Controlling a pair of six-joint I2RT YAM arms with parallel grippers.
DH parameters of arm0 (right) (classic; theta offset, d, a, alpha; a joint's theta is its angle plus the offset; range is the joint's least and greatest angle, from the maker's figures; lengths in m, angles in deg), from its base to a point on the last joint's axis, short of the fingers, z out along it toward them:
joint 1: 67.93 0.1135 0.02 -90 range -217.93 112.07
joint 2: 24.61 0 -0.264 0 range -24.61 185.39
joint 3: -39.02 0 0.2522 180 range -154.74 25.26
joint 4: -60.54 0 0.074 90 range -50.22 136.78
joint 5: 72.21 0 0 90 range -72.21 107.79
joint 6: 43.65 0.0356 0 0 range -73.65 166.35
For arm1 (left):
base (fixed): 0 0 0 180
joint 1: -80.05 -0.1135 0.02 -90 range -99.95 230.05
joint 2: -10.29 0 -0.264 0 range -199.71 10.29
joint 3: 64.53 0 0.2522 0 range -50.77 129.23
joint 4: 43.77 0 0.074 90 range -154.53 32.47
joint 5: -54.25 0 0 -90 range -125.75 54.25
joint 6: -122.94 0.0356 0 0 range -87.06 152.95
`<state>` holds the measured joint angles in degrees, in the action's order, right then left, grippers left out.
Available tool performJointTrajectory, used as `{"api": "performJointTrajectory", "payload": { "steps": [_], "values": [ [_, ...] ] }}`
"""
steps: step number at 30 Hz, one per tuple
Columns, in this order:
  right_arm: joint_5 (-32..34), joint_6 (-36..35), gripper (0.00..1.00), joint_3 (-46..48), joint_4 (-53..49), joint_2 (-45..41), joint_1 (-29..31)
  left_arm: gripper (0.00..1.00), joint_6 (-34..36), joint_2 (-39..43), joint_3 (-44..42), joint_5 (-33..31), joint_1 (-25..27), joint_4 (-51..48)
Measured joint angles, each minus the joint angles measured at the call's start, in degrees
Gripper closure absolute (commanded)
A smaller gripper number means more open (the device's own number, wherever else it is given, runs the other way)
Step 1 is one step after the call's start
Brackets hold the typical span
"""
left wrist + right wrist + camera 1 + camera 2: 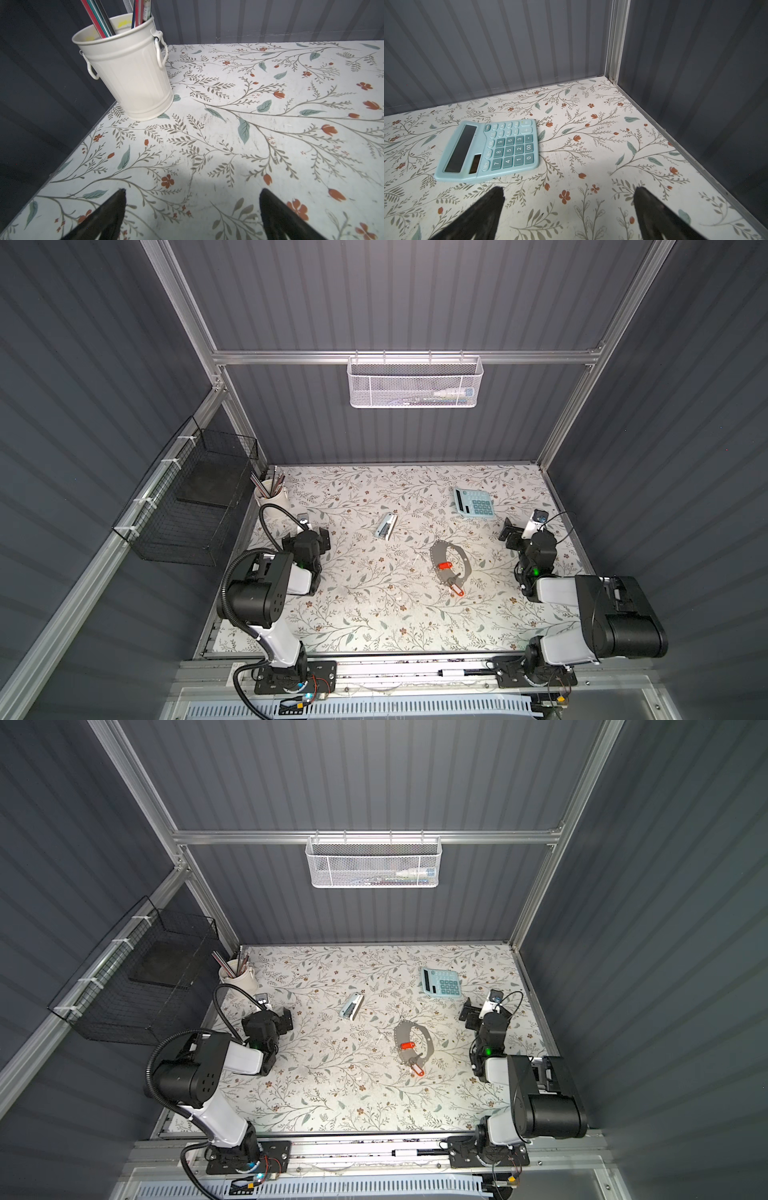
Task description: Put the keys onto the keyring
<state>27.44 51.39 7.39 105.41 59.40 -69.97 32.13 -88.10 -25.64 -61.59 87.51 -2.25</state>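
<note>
Top views: keyring [437,552] lay right of bench [374,614] centre; keys [445,566] on it and at its near end.
Left wrist: left gripper [192,192] gaped wide, empty, near corner pot [133,83].
Right wrist: right gripper [569,190] gaped wide, empty, by calculator [488,149].

Left gripper [192,190] jaws wide apart, right gripper [569,188] jaws wide apart

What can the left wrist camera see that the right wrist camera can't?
Only the left wrist view shows the cream metal bucket holding pencils. Only the right wrist view shows the pale blue calculator and a silver corner post. Both show the flowery table, the gray striped wall, and their own arm's open, empty gripping part: the left end effector and the right end effector.
</note>
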Motion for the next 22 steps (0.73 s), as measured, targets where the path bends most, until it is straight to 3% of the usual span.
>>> {"api": "performJointTrajectory", "payload": {
  "steps": [22],
  "values": [
    [-0.04,-0.02,0.01,0.00,-0.48,0.00,-0.02,0.00,0.00,0.00,0.00,0.02,0.00,0.00]
  ]
}}
